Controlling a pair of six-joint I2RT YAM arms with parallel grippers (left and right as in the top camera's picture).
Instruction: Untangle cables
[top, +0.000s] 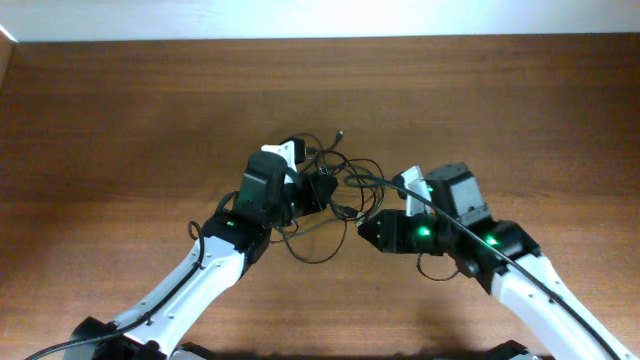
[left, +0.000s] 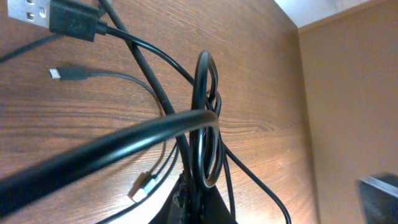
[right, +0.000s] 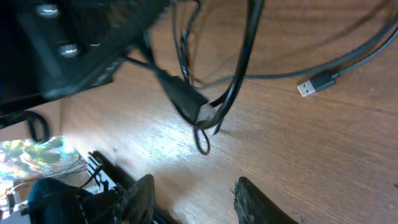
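Note:
The cables (top: 335, 175) are thin black cords tangled in a knot at mid-table. My left gripper (top: 312, 192) is shut on a bunch of cable loops (left: 205, 124), which rise from between its jaws in the left wrist view (left: 200, 198). Loose ends lie around it: a USB plug (left: 31, 12), a small plug (left: 62, 73) and a pale-tipped plug (left: 142, 188). My right gripper (top: 366, 226) sits just right of the knot. In the right wrist view it (right: 194, 190) stands open over bare wood. A cable loop (right: 202, 140) hangs ahead of its fingertips.
A USB plug (right: 309, 87) lies on the wood to the right in the right wrist view. The left arm's dark body (right: 74, 37) fills that view's upper left. The table's far edge (left: 298, 37) meets a wall. A cord loop (top: 315, 250) trails toward the front.

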